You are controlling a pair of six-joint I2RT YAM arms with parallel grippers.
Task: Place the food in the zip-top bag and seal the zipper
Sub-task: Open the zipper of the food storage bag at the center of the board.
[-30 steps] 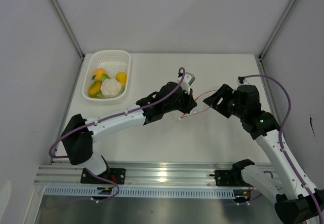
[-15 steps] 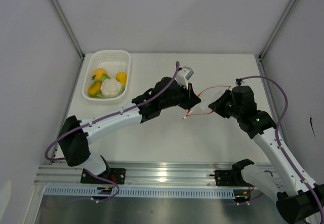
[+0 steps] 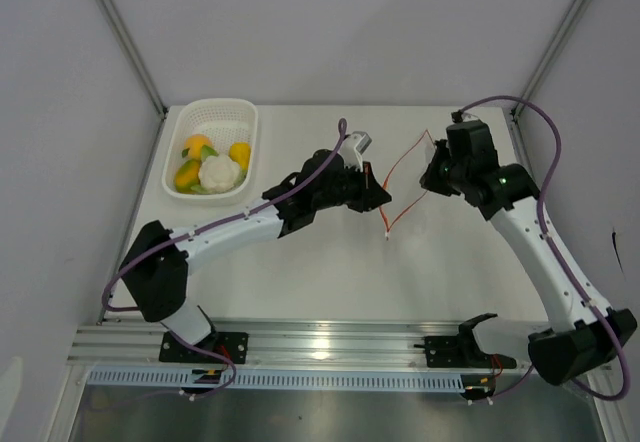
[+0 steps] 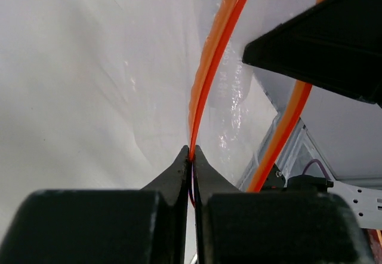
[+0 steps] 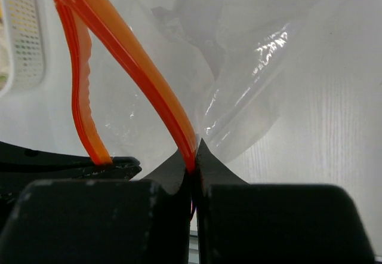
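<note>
The clear zip-top bag (image 3: 406, 198) hangs between my two grippers over the middle of the table, its mouth pulled apart. My left gripper (image 3: 381, 200) is shut on one lip of the orange-red zipper (image 4: 209, 67), pinched right at the fingertips (image 4: 192, 153). My right gripper (image 3: 429, 176) is shut on the other lip (image 5: 140, 70), also at the very tips (image 5: 196, 152). The food lies in the white mesh basket (image 3: 232, 110) at the back left: a white cauliflower piece (image 3: 219, 173), an orange fruit (image 3: 239, 153) and yellow fruits (image 3: 197, 145).
The basket stands against the left wall panel (image 3: 70, 162). The right wall panel (image 3: 590, 132) stands close behind my right arm. The metal rail (image 3: 320, 347) with both arm bases runs along the near edge.
My right gripper has shut on the bag's second zipper lip and swung up and back to the right. The left gripper shifted slightly. The bag's mouth now stretches wider between them.
</note>
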